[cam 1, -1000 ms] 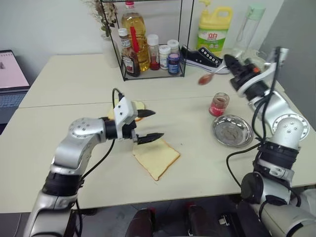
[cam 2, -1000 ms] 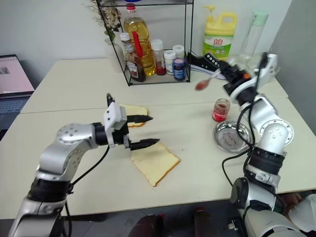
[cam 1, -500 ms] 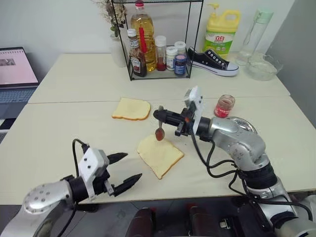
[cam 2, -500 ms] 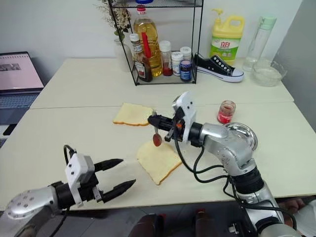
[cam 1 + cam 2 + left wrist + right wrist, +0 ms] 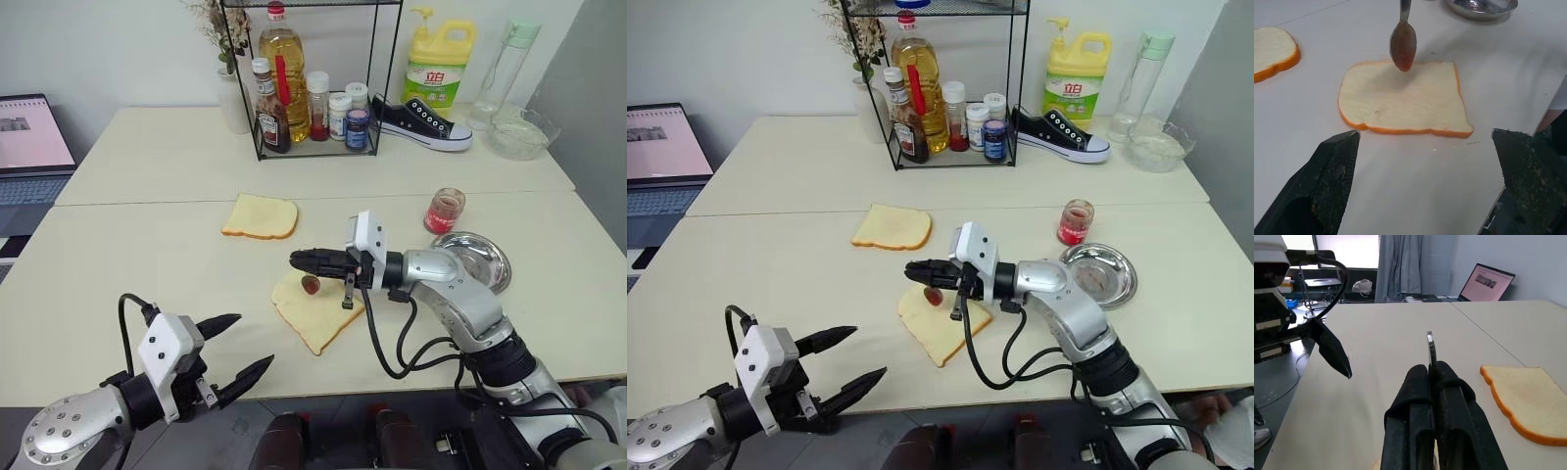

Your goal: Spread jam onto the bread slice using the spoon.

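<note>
Spoon point(image 5: 1402, 45) clamped in right hand point(image 5: 306, 261), jam-laden over bread slice point(image 5: 1403, 97); left hand point(image 5: 230, 345) agape.

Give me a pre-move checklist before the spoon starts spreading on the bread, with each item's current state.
1. Right gripper shut on the spoon: ok.
2. Jam loaded on the spoon bowl: ok, red-brown blob visible.
3. Spoon bowl over the bread slice: ok, at its far edge in the left wrist view.
4. Bowl touching the bread: cannot tell.
5. Left gripper open and away from the bread: ok, near the table's front edge.
6. Nothing crowding the slice: ok; second slice and steel dish lie apart.
</note>
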`<action>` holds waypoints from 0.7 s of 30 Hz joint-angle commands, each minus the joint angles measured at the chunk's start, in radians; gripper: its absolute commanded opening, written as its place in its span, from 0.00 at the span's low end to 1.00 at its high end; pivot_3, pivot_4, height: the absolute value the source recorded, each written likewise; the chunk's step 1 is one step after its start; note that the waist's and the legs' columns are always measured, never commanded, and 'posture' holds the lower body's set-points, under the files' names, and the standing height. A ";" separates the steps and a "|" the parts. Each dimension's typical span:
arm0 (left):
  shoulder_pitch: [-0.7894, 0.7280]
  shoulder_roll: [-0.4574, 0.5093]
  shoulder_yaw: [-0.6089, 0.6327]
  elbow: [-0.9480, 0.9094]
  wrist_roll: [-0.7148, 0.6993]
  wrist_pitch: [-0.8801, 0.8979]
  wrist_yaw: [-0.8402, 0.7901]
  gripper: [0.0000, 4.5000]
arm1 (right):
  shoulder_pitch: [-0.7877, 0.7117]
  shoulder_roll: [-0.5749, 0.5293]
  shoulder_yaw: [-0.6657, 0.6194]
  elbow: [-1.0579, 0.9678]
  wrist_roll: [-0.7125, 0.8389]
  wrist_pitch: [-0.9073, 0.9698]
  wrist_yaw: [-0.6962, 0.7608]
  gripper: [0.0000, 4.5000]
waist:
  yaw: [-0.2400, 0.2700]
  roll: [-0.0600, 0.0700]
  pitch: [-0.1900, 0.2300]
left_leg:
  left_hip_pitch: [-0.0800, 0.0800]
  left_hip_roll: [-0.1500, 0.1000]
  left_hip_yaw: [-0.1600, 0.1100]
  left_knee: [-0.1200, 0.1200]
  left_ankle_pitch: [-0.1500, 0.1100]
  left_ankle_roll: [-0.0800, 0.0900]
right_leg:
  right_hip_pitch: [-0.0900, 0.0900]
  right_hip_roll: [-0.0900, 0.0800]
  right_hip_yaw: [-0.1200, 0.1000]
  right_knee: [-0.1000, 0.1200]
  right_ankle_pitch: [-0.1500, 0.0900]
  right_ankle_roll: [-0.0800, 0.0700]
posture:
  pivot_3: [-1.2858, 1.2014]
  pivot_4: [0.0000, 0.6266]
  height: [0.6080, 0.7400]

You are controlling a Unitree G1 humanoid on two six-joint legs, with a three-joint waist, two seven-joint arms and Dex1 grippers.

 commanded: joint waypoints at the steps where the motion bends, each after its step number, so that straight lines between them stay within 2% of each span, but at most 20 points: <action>1: -0.033 0.010 -0.021 -0.005 -0.007 -0.023 0.004 1.00 | 0.007 0.019 -0.015 -0.049 0.005 -0.002 0.004 0.01 | 0.001 0.000 0.000 | 0.000 0.000 0.000 0.000 0.000 0.000 | 0.000 0.000 0.000 0.000 0.000 0.000 | 0.52 0.24 1.00; 21: -0.038 0.028 -0.046 -0.016 -0.014 -0.013 0.017 1.00 | 0.019 0.020 -0.026 -0.095 0.004 0.024 0.028 0.01 | 0.000 0.000 0.000 | 0.000 0.000 0.000 0.000 0.000 0.000 | 0.000 0.000 0.000 0.000 0.000 0.000 | 0.52 0.24 1.00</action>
